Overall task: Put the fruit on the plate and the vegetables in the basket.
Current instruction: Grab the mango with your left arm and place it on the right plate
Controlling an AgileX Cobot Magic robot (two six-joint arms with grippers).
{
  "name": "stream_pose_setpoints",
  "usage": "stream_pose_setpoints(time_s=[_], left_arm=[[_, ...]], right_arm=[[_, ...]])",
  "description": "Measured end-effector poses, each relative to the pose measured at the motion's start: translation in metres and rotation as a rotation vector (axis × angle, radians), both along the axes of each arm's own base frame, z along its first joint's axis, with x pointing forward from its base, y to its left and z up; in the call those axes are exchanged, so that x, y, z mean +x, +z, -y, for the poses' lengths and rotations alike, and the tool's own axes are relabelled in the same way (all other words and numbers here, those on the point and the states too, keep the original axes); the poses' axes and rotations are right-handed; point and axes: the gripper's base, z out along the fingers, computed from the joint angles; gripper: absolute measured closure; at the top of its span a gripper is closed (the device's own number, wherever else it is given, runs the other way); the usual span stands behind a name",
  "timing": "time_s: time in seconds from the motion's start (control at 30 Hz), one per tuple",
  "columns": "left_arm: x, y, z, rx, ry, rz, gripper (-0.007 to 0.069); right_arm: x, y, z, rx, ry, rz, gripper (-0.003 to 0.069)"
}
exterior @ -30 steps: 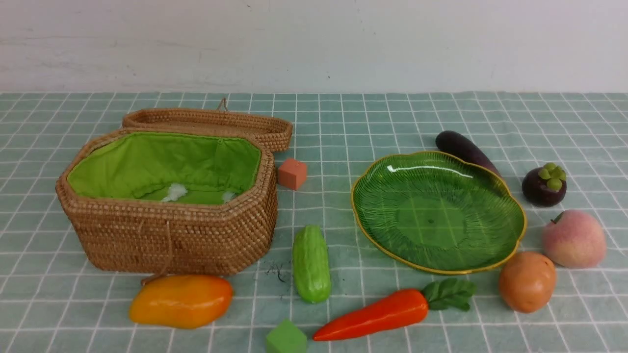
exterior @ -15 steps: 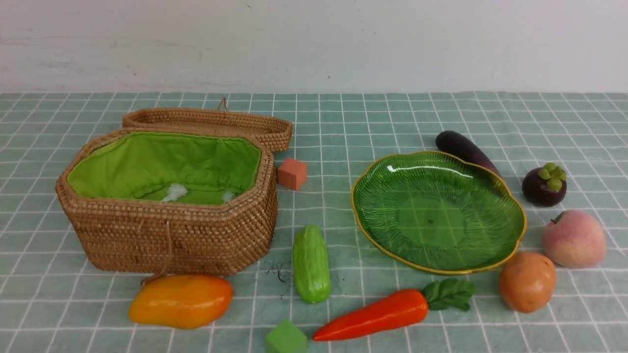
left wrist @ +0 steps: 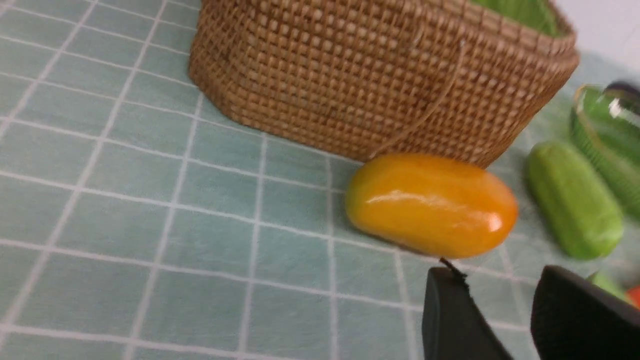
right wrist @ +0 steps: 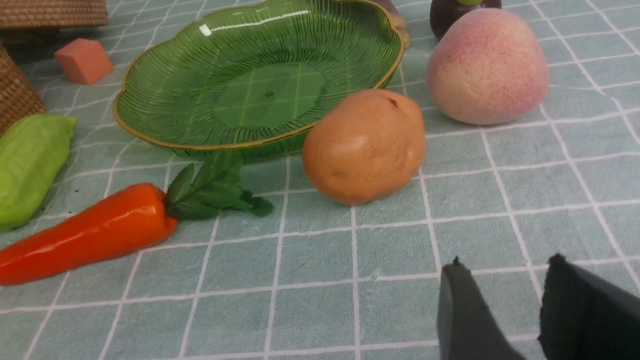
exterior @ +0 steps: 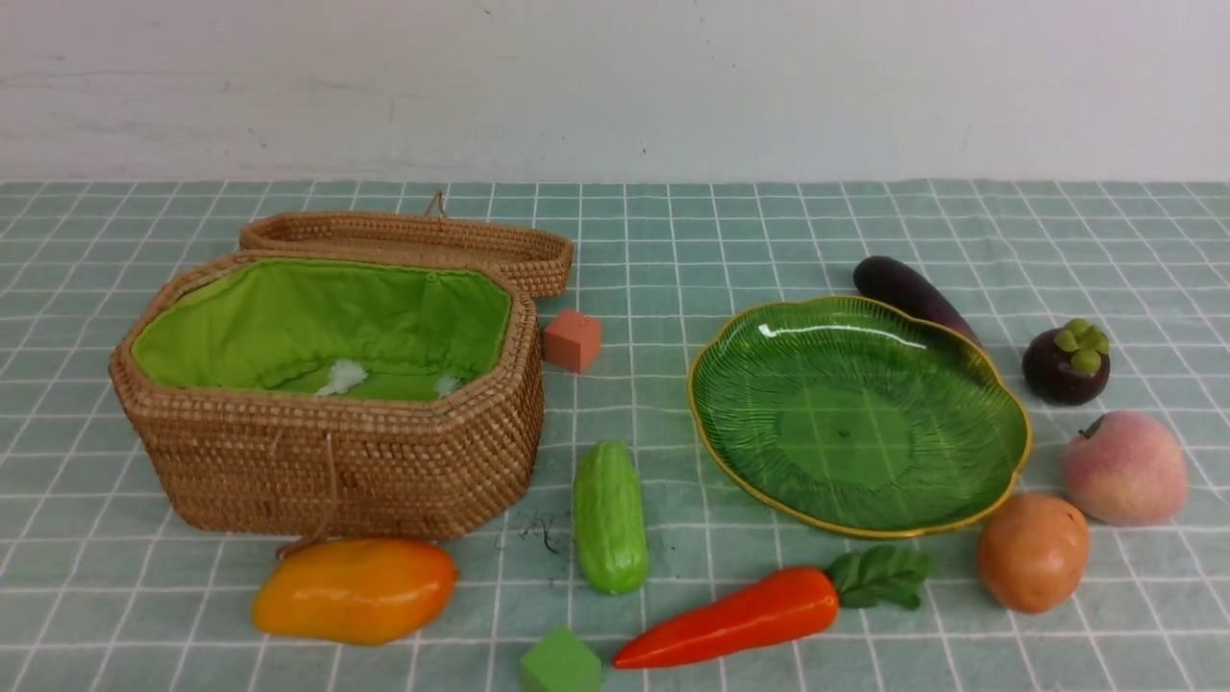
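Observation:
The open basket [exterior: 336, 461] stands at the left, the empty green plate [exterior: 694, 396] at the right. In front of the basket lies the mango [exterior: 354, 588]. My left gripper [left wrist: 500, 272] hovers just short of it, open, with nothing between its fingers. The peach [exterior: 1124, 468] and mangosteen [exterior: 1065, 363] rest right of the plate. Vegetables on the cloth are the eggplant [exterior: 903, 288], potato [exterior: 1032, 552], carrot [exterior: 730, 617] and green gourd [exterior: 609, 517]. My right gripper [right wrist: 506, 260] is open over bare cloth, short of the potato [right wrist: 364, 146]. Neither arm shows in the front view.
The basket's lid [exterior: 404, 238] lies open behind it. A salmon cube [exterior: 573, 340] sits between basket and plate. A green cube [exterior: 560, 663] is at the front edge beside the carrot's tip. A white wall closes the back.

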Motion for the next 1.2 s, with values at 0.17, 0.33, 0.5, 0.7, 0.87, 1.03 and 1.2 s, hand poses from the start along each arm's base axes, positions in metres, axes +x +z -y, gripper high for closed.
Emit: stream_pose_setpoints(time_s=[0.17, 0.33, 0.5, 0.7, 0.87, 1.03, 1.2], left_arm=[[0.002, 0.011, 0.001, -0.283, 0.035, 0.073, 0.0386], [0.003, 0.024, -0.005, -0.417, 0.092, 0.203, 0.0386], [0.003, 0.026, -0.005, -0.489, 0.099, 0.199, 0.0420], [-0.009, 0.061, 0.008, -0.335, -0.056, 0.133, 0.0638], [-0.008, 0.084, 0.019, -0.163, -0.194, -0.062, 0.0638], [0.014, 0.088, 0.027, 0.006, -0.303, -0.312, 0.0638], [0.039, 0.095, 0.030, 0.091, -0.345, -0.398, 0.0638]], right_arm=[[0.000, 0.000, 0.000, 0.000, 0.000, 0.000, 0.0419], [0.000, 0.000, 0.000, 0.000, 0.000, 0.000, 0.0419], [0.001, 0.001, 0.001, -0.052, 0.001, 0.021, 0.0419], [0.003, 0.008, 0.000, 0.128, -0.035, 0.115, 0.0419], [0.005, 0.019, -0.001, 0.511, -0.089, 0.195, 0.0419], [0.003, 0.024, -0.003, 0.621, -0.089, 0.156, 0.0445], [-0.013, 0.076, -0.016, 0.477, 0.090, 0.021, 0.0516]])
